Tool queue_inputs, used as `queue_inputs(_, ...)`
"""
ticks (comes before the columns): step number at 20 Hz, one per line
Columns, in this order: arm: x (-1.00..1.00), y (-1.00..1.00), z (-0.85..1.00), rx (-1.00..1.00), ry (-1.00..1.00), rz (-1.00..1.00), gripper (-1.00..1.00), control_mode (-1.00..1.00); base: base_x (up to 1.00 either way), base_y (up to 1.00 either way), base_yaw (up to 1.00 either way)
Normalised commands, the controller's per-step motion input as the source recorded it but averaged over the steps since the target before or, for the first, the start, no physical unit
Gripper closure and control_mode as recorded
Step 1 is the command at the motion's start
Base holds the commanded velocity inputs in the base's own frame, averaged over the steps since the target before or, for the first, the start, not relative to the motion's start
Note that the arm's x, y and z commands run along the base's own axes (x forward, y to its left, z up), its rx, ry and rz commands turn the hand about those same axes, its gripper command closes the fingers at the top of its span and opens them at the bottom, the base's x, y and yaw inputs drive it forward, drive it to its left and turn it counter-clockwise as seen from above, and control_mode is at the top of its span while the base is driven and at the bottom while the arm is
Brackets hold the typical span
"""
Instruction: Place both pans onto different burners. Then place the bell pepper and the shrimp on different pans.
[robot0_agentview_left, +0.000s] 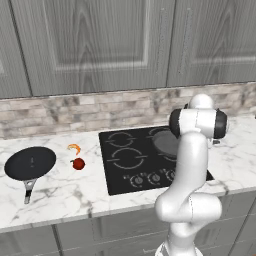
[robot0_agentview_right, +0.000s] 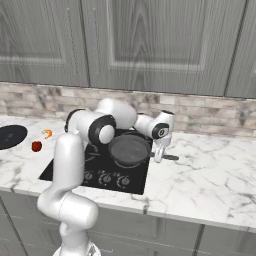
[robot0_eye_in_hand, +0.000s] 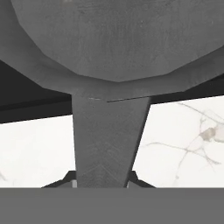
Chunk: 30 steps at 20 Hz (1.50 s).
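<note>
Now the end effector (robot0_agentview_right: 158, 159) is clenched on the handle (robot0_eye_in_hand: 109, 140) of the grey pan (robot0_agentview_right: 129, 149), which sits over the cooktop (robot0_agentview_right: 100, 172) just left of it. Far to its left on the desk (robot0_agentview_right: 210, 170) lie the shrimp (robot0_agentview_right: 47, 133), pepper (robot0_agentview_right: 36, 146) and black pan (robot0_agentview_right: 9, 136).

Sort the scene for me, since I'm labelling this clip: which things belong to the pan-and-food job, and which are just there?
Belongs to the job:
dark grey pan, its handle in the shut gripper
black pan on the counter
cooktop burners
bell pepper
shrimp

Just there:
cooktop knobs
marble counter
wall cabinets
stone backsplash
</note>
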Motion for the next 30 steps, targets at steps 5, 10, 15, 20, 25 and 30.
queue_inputs(5,0.08,0.00,-0.34,0.00,0.00,0.00,1.00,-1.00,0.00,0.00,0.00)
queue_inputs(10,0.00,0.00,-0.41,0.00,0.00,0.00,1.00,-1.00,0.00,0.00,0.00)
queue_inputs(15,0.01,0.00,-0.04,0.00,0.00,0.00,-1.00,-1.00,0.00,0.00,0.00)
queue_inputs(20,0.00,0.00,0.00,0.00,0.00,0.00,-1.00,-1.00,0.00,0.00,0.00)
queue_inputs(25,0.00,0.00,0.00,0.00,0.00,0.00,-1.00,-1.00,0.00,0.00,0.00)
queue_inputs(30,0.00,0.00,0.13,0.00,-0.03,0.00,-1.00,-1.00,0.00,0.00,0.00)
